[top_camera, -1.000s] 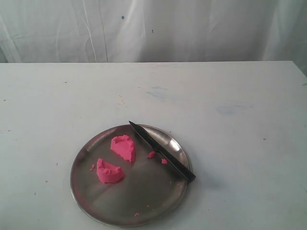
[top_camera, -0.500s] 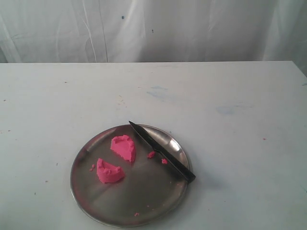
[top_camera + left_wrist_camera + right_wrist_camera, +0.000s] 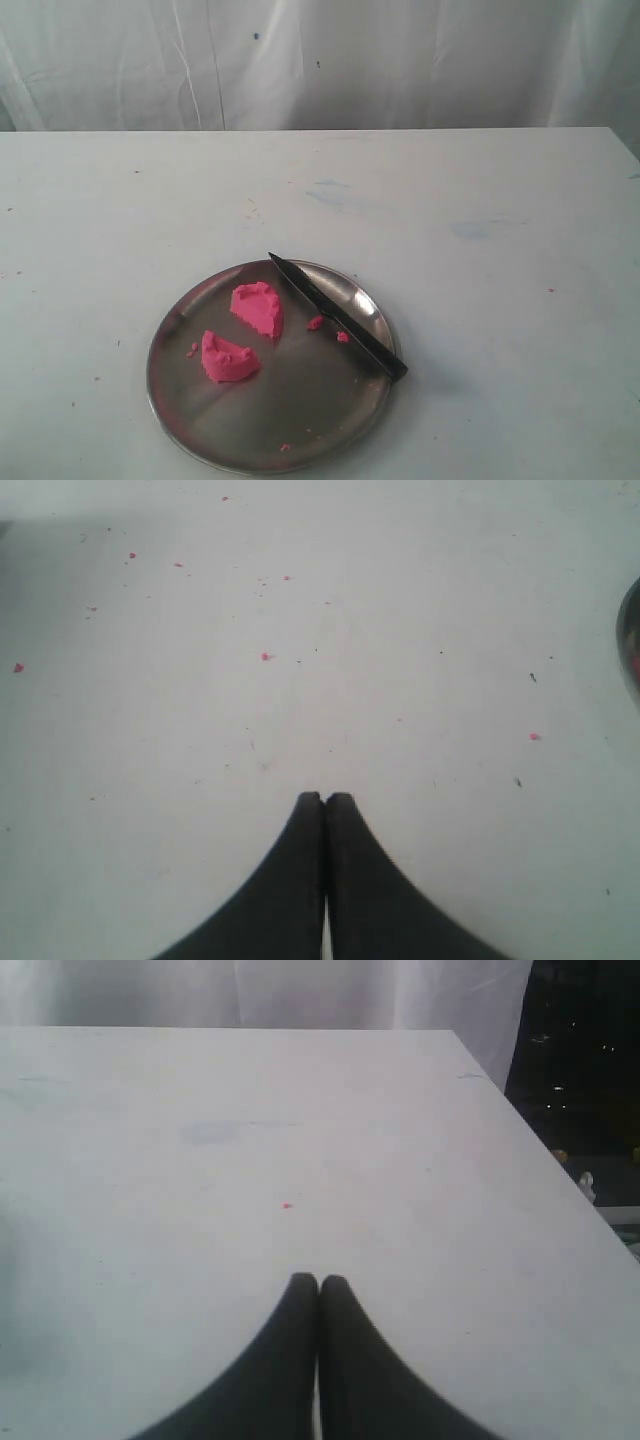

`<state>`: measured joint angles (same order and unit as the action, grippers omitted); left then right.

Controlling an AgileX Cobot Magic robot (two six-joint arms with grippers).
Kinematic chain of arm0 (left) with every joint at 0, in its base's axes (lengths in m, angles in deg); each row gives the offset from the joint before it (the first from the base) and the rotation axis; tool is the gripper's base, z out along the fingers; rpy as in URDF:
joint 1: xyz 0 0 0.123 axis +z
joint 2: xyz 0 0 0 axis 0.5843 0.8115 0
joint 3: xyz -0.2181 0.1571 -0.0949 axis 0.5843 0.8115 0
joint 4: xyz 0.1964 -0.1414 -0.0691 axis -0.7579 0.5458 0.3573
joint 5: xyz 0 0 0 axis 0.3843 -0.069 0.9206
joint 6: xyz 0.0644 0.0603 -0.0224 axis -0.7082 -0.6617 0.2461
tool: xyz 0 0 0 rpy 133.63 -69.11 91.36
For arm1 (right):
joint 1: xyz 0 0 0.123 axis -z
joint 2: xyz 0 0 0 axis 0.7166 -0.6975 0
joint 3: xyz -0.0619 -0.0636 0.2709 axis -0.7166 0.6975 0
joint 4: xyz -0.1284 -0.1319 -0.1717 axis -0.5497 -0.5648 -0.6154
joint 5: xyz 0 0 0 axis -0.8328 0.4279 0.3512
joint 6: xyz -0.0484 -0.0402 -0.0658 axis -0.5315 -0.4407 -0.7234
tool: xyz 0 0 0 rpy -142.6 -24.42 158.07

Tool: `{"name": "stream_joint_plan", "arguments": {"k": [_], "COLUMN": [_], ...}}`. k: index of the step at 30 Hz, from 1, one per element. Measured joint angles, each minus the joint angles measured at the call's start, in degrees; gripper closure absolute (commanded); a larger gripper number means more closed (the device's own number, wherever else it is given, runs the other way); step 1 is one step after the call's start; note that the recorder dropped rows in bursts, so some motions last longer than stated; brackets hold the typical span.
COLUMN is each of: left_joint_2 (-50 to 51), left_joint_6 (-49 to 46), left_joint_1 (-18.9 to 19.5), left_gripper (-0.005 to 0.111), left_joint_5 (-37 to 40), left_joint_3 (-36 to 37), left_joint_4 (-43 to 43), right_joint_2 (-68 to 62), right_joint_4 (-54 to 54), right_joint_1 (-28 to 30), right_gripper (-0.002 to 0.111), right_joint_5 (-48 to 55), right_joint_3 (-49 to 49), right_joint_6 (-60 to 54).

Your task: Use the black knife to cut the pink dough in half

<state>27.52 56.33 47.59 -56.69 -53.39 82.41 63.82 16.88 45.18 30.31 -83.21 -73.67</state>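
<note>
Dough comes first: the pink dough [image 3: 257, 308] lies on the steel plate [image 3: 200, 420] in two pieces. One wedge is toward the far side, and a second wedge [image 3: 228, 358] is nearer and to the left, with bare metal showing between them. The black knife [image 3: 335, 315] lies along the right of the plate, apart from both wedges. Its tip points to the far rim and its handle rests over the near right rim, with a few pink crumbs [image 3: 316, 322] just beside the blade.

Our left pincer [image 3: 324, 798] is closed on nothing, tips pressed together over the speckled bench [image 3: 480, 200], with only the plate's rim at the edge of its view. Our right pincer [image 3: 318, 1280] is likewise closed and empty, over bare bench well to the right of the plate.

We judge the cut done, as the halves look roughly even. The step in hand is therefore a clean finish, with both arms held off the plate and nothing nudged.

If we must take the knife again, we open the right pincer before descending. We take the handle where it overhangs the rim and lift straight up, so the blade sweeps neither the crumbs nor the far wedge. The plate may slide, so the left pincer can steady its left rim.
</note>
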Motion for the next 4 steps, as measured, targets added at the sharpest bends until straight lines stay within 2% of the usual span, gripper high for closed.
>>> {"name": "stream_joint_plan", "arguments": {"k": [4], "left_joint_2": [0.0], "left_joint_6": [0.0], "left_joint_1": [0.0], "left_gripper": [0.107], "left_joint_5": [0.0], "left_joint_3": [0.0], "left_joint_4": [0.0], "right_joint_2": [0.0], "right_joint_4": [0.0], "right_joint_1": [0.0], "right_gripper": [0.108], "right_joint_5": [0.0], "right_joint_3": [0.0], "right_joint_6": [0.0]}}
